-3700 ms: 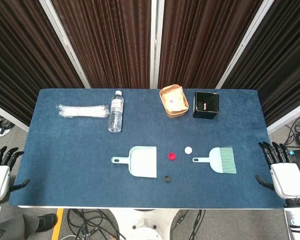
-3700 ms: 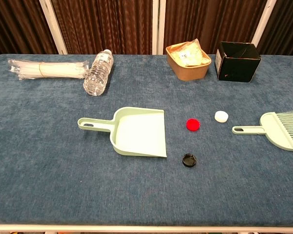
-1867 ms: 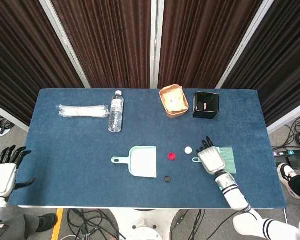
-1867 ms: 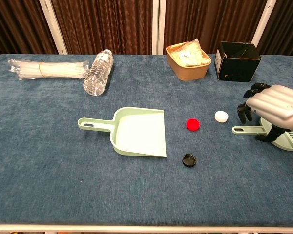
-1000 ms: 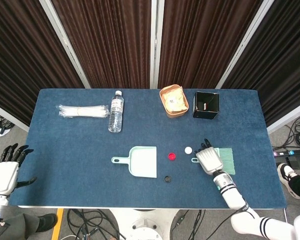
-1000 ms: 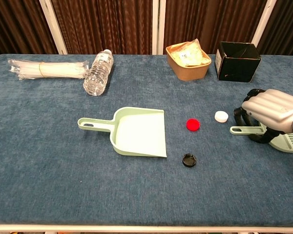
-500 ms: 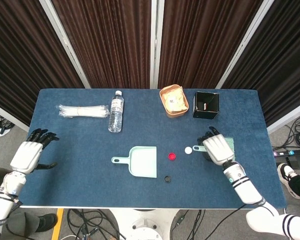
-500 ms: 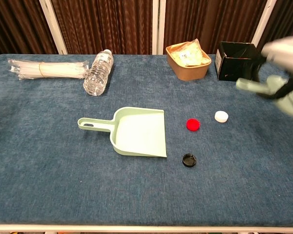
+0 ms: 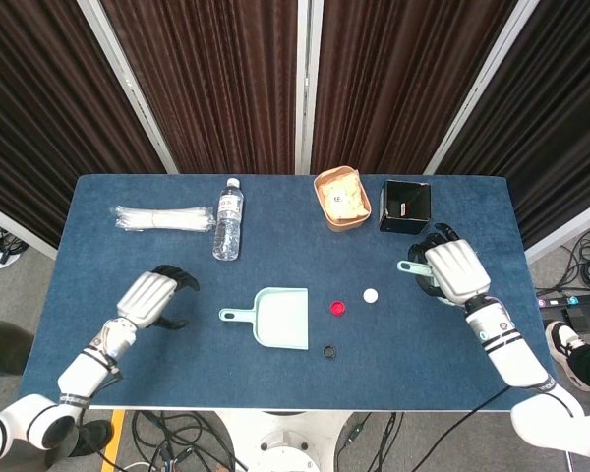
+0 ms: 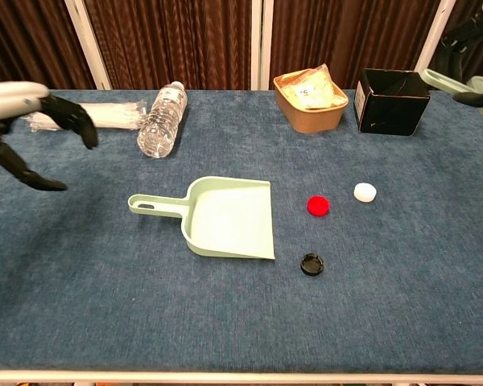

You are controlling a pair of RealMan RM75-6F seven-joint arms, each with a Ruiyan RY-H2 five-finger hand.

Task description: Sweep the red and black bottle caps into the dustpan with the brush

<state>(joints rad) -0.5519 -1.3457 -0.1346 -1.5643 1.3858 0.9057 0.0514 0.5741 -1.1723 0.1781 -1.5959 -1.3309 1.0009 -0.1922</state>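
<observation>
Brush [image 9: 409,265] now lifted off my table [image 9: 128,256], clamped in right hand [image 9: 450,269]; left hand [image 9: 149,298], fingers apart and empty, has come in beside dustpan [image 9: 275,317]

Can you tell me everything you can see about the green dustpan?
The dustpan is pale mint green and looks like smooth plastic. It has a wide, shallow scoop with low walls and a short flat handle with a slot hole in its end. It lies flat on the blue table, handle pointing toward the left hand, open mouth facing the red cap and black cap. Nothing lies inside it, and neither hand touches it.
</observation>
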